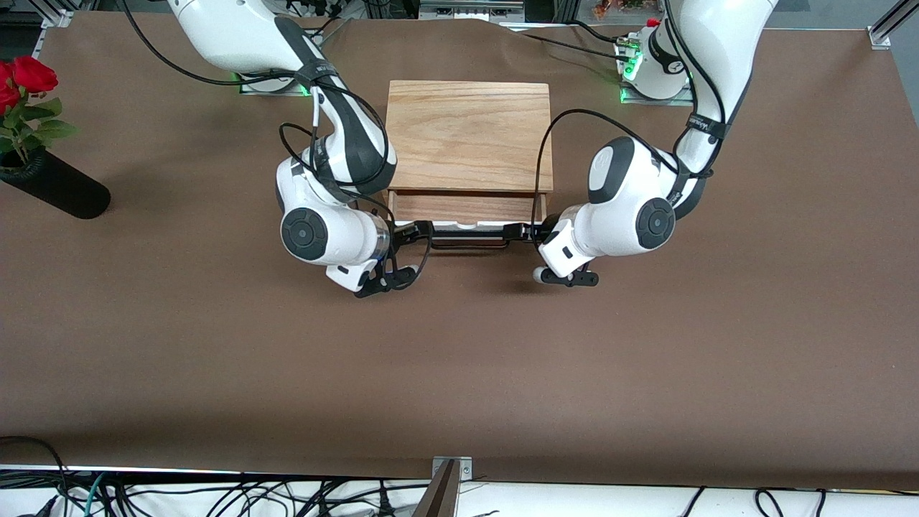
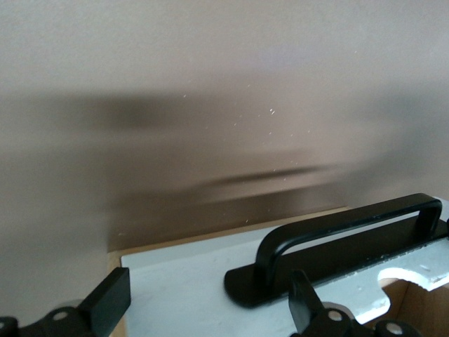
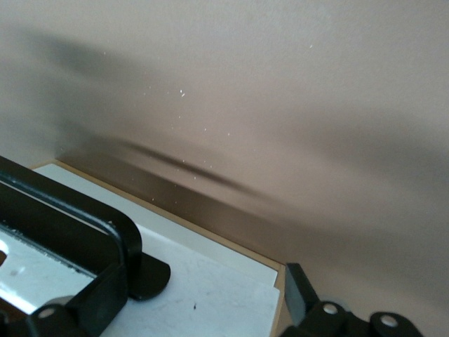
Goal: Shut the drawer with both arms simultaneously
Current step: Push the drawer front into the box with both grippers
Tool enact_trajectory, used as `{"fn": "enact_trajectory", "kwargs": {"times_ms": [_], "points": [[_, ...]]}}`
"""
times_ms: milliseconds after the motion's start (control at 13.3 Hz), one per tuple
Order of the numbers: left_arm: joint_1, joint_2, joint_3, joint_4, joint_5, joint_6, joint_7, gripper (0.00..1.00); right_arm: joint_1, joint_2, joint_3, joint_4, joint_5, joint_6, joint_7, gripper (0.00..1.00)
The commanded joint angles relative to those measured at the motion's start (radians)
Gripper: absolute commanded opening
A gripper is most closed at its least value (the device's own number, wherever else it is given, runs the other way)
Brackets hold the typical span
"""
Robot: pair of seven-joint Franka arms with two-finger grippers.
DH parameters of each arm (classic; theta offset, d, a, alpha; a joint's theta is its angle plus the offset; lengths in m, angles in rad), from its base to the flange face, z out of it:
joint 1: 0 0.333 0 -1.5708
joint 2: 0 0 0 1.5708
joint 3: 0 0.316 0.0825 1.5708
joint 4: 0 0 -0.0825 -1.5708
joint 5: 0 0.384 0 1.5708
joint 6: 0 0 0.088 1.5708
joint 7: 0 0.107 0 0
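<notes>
Handle: thick black bar handle (image 1: 470, 238) on the white front panel (image 1: 470, 227) — the part of the drawer nearest the front camera, running between the two grippers.
Drawer: drawer (image 1: 467, 208) is pulled partly out of its wood-topped box (image 1: 469, 135) at the middle of the brown tabletop (image 1: 459, 373); a strip of its light-wood tray shows between box and panel.
Right gripper: right gripper (image 1: 423, 231) sits at the panel's end toward the right arm; its fingers (image 3: 105, 295) are spread wide apart, one by the handle's foot, the other past the panel's corner — holding nothing.
Left gripper: left gripper (image 1: 520, 231) sits at the panel's other end, toward the left arm; its fingers (image 2: 112, 298) are also spread wide, straddling the white panel (image 2: 189, 281) beside the handle (image 2: 344, 235), clamped on nothing.
Contact: whether either gripper touches the panel cannot be told.
Vase: black vase (image 1: 54, 183) with red roses (image 1: 25, 79) stands upright near the tabletop's edge at the right arm's end, well apart from the box.
</notes>
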Motion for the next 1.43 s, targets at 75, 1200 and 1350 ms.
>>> {"fn": "enact_trajectory", "kwargs": {"times_ms": [75,1200,1350], "points": [[0.020,-0.080,-0.003,-0.076,-0.021,-0.126,0.008,1.00,0.014,0.020,0.008,0.000,0.009,-0.057,0.002,1.00],[0.059,-0.153,-0.044,-0.137,-0.018,-0.148,0.002,1.00,0.014,0.031,0.008,0.008,0.006,-0.219,-0.009,1.00],[0.075,-0.163,-0.021,-0.097,-0.018,-0.145,0.005,1.00,0.007,0.026,0.005,0.020,0.004,-0.205,-0.010,1.00]]}}
